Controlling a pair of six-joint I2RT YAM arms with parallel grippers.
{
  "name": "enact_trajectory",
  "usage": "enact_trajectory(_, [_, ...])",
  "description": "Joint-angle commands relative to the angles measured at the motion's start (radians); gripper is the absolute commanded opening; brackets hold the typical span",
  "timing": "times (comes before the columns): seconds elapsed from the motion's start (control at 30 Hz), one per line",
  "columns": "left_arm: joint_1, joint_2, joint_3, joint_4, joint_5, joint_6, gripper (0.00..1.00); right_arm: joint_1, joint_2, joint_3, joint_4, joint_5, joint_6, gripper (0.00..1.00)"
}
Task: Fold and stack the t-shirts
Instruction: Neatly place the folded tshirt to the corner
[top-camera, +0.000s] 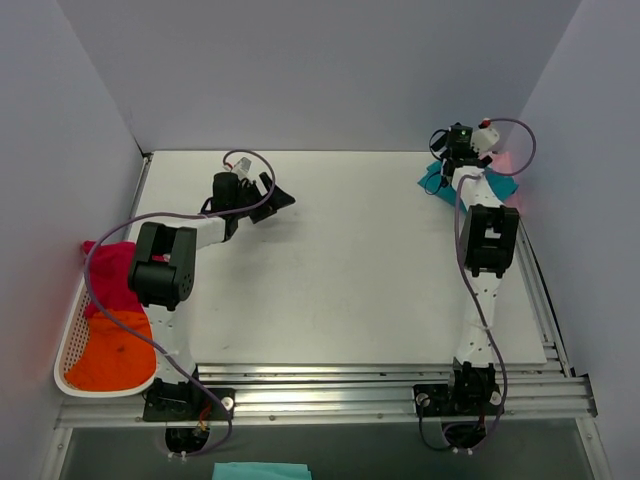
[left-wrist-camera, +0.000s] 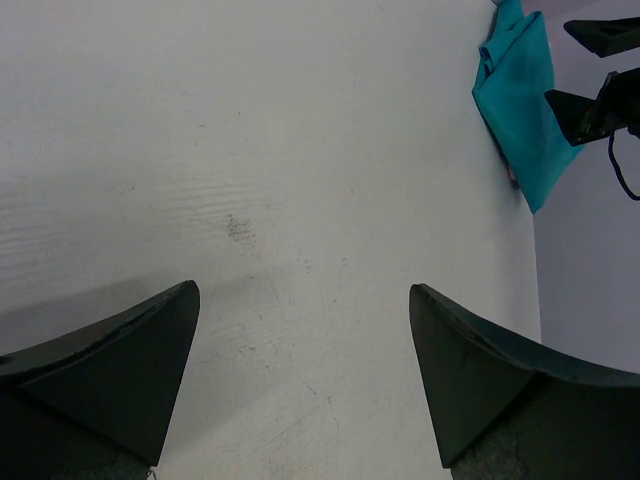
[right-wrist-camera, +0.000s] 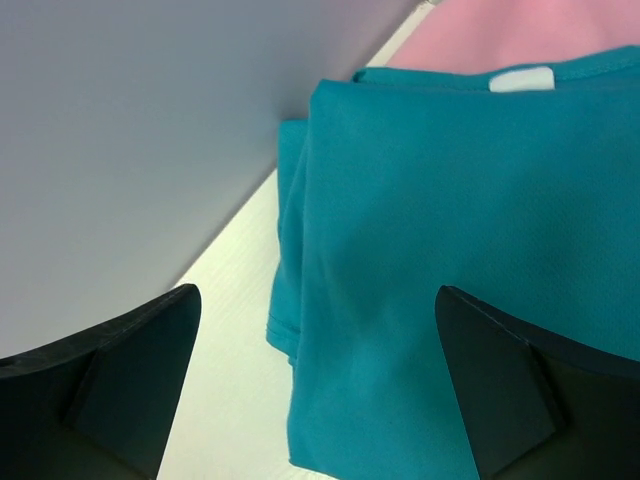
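Observation:
The folded teal t-shirt (top-camera: 436, 181) lies at the far right corner of the table, against the right wall. It fills the right wrist view (right-wrist-camera: 430, 250) and shows far off in the left wrist view (left-wrist-camera: 520, 100). The pale pink t-shirt (right-wrist-camera: 520, 30) lies under or behind it, only an edge showing. My right gripper (top-camera: 436, 147) hovers open just over the teal shirt's edge (right-wrist-camera: 315, 295), holding nothing. My left gripper (top-camera: 278, 192) is open and empty over bare table left of centre, towards the back. The magenta-red t-shirt (top-camera: 115, 270) and the orange t-shirt (top-camera: 115, 350) lie in the basket.
A white plastic basket (top-camera: 68, 345) hangs at the table's left edge beside the left arm. Grey walls close the left, back and right sides. A metal rail (top-camera: 380, 385) runs along the front. A teal piece of cloth (top-camera: 260, 470) shows below the front edge.

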Motion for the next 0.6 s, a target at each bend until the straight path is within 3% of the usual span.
enact_trajectory(0.0, [0.011,-0.018,0.031,0.027,0.009,0.022,0.95,0.025,-0.136,-0.107,0.072,0.05,0.007,1.0])
enact_trajectory(0.3, [0.016,-0.188,-0.032,-0.048,-0.095,0.082,0.95,0.197,-0.515,-0.51,0.147,0.159,-0.054,1.0])
enact_trajectory(0.57, [0.016,-0.355,-0.104,-0.119,-0.177,0.102,0.95,0.407,-0.82,-0.803,0.044,0.363,-0.076,1.0])
